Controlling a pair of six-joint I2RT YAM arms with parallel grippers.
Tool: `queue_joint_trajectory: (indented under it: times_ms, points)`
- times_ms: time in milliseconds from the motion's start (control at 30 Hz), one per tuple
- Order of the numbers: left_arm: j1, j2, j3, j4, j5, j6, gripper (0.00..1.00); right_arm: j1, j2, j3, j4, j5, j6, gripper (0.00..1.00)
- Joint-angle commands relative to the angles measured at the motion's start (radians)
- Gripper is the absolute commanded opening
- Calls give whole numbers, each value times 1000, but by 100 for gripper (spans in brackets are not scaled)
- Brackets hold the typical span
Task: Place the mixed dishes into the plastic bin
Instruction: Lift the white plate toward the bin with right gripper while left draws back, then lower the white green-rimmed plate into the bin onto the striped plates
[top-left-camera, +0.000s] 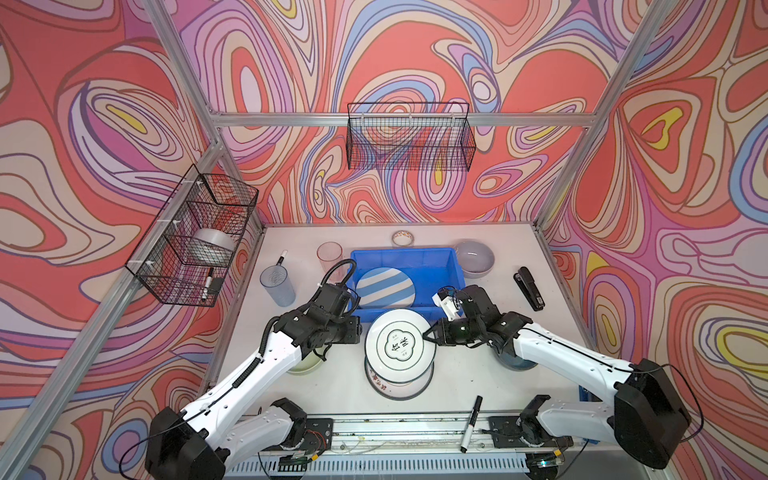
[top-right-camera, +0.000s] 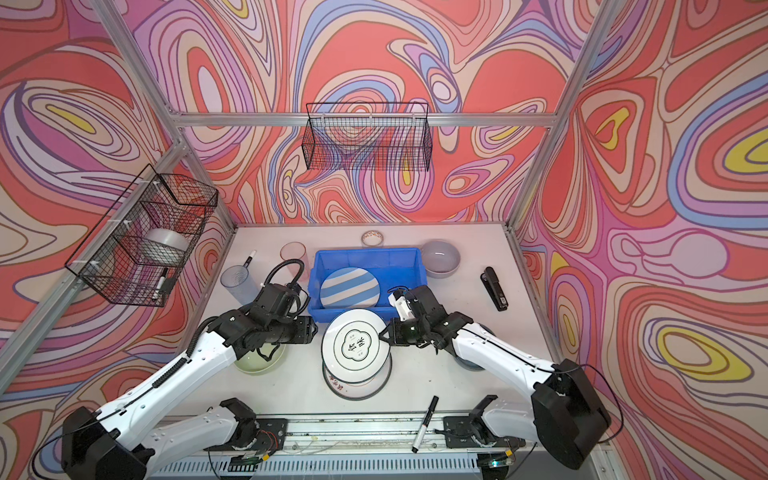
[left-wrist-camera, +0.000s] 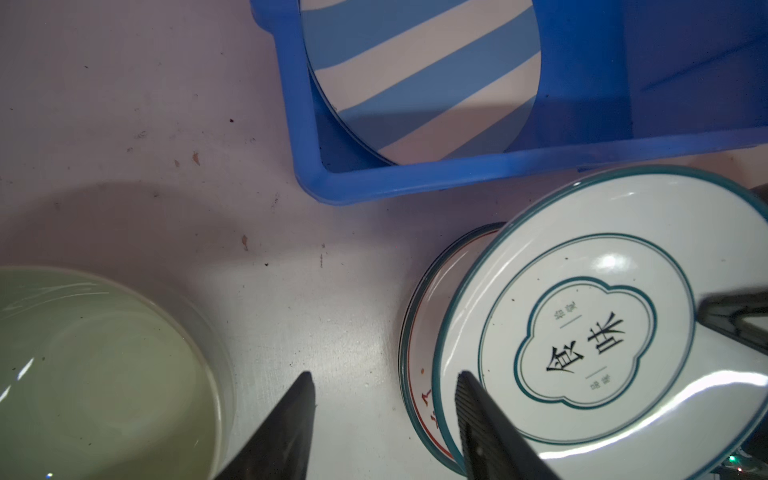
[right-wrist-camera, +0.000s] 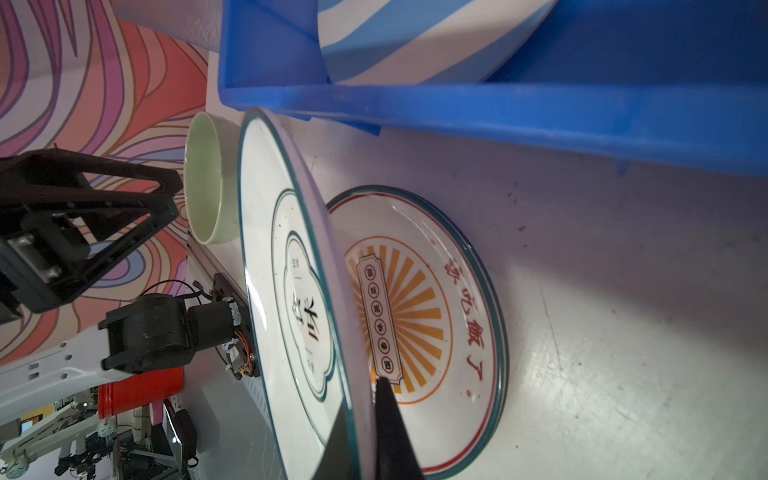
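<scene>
Crowding the raised white plate (top-left-camera: 400, 345): blue bin (left-wrist-camera: 457, 172), green bowl (left-wrist-camera: 104, 374), lower plate (right-wrist-camera: 457, 291).

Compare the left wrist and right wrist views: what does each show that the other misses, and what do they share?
Left wrist only: the empty gap between the fingers of the left hand. Right wrist only: the orange sunburst face of the lower white round plate, and the pink patterned wall. Both: the right hand gripping the rim of the tilted teal-rimmed white round plate, the bright blue rectangular plastic bin holding the blue-and-white striped round plate, and the pale green round bowl.
</scene>
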Motion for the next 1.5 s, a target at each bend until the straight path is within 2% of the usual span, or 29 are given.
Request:
queue_joint_trajectory:
  times_ms: [0,233,567,900,1033,1467]
  points:
    - [53,12,51,-33,32,60,58,4,-20,84,-2,7,-15,0]
    - [168,88,93,39,104,87,55,2,15,218,-71,136,-37,0]
    - [193,224,146,102,90,116,45,-56,144,405,-121,219,-67,0]
    - [203,304,165,149,89,105,40,-161,262,494,-11,192,-55,0]
    - [205,337,183,135,95,104,32,-181,332,550,-12,183,-79,0]
    - [204,392,200,136,88,104,32,-206,542,630,2,108,-109,0]
